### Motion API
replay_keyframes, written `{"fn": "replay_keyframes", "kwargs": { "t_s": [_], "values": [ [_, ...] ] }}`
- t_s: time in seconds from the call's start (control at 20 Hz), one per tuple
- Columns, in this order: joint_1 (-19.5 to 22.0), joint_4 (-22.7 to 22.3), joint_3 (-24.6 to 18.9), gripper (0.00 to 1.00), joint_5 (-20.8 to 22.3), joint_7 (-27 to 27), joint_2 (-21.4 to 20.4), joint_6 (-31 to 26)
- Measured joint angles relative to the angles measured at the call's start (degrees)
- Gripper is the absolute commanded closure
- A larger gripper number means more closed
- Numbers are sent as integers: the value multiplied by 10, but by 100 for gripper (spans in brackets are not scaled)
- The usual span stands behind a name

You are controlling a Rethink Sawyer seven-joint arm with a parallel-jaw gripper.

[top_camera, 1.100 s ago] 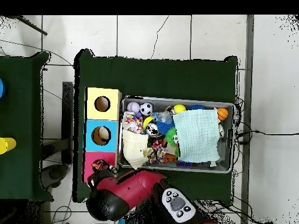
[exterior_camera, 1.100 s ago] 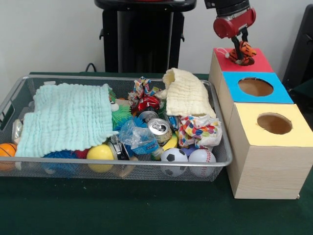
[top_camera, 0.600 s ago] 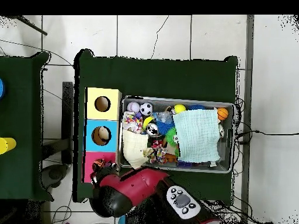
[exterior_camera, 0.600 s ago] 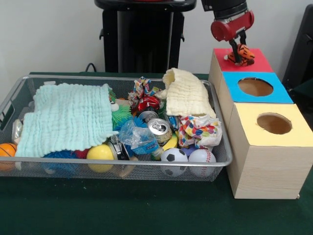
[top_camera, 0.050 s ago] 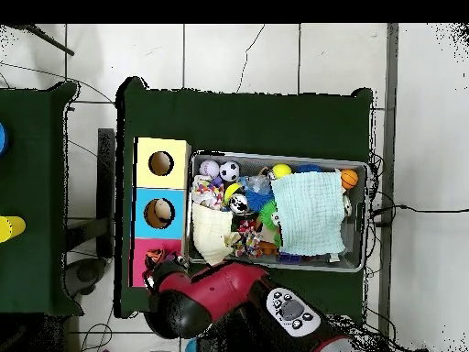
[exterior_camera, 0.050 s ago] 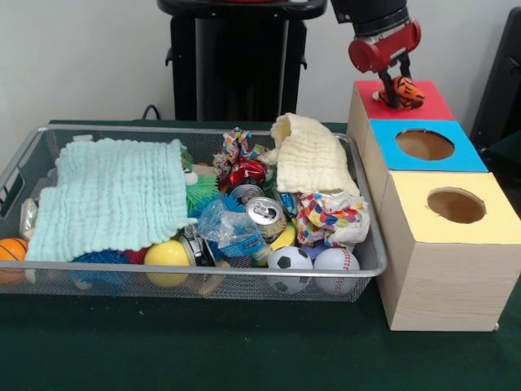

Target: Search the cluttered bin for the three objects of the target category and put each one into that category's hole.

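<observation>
You are seeing the arm (top_camera, 0.050 s ago: pixel 229 302) covering most of the red box top (top_camera, 0.050 s ago: pixel 145 266) from overhead; its hole is hiding under the tiger toy (exterior_camera, 0.050 s ago: pixel 403 90).

No text, label, brand or number can be read in either view. The can (exterior_camera, 0.050 s ago: pixel 265 214) in the bin (exterior_camera, 0.050 s ago: pixel 370 269) shows its silver top and part of its patterned side (any printing there is too small to read), and the blue wrapper (exterior_camera, 0.050 s ago: pixel 232 232) beside it has markings too small to make out.
</observation>
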State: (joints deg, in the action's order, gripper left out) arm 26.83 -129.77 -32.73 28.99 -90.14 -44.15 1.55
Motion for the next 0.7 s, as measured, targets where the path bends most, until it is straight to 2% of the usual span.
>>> {"fn": "replay_keyframes", "kwargs": {
  "t_s": [0.7],
  "values": [
    [5,0,-9,0,0,0,2,0]
  ]
}}
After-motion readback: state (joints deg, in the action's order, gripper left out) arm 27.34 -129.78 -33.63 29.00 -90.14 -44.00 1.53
